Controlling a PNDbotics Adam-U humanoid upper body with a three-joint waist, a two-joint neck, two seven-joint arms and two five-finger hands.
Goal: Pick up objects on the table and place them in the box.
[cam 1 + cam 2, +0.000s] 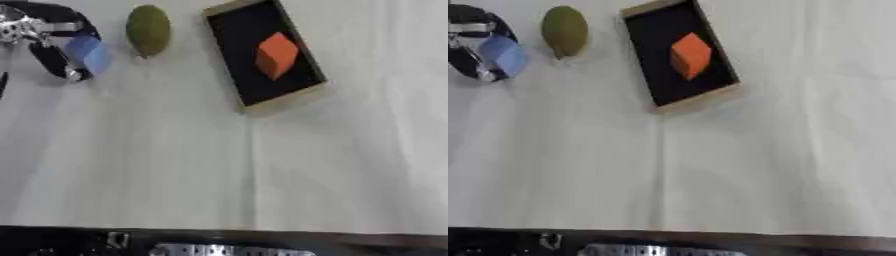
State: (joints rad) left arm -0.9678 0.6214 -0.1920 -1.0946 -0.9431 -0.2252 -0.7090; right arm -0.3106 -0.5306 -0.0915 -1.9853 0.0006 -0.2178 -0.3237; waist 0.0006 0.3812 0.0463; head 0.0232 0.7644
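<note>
At the upper left my left hand (39,35) has its black fingers curled round a light blue block (88,53). Just to its right an olive-green oval object (148,30) lies on the white table. Further right stands a shallow box (284,102) with a pale wooden rim and a black floor, set askew. An orange block (277,55) lies inside it. My right hand shows in neither view.
The white cloth-covered table (219,165) stretches across the middle and right. A dark edge with a metal part of my body (219,247) runs along the bottom.
</note>
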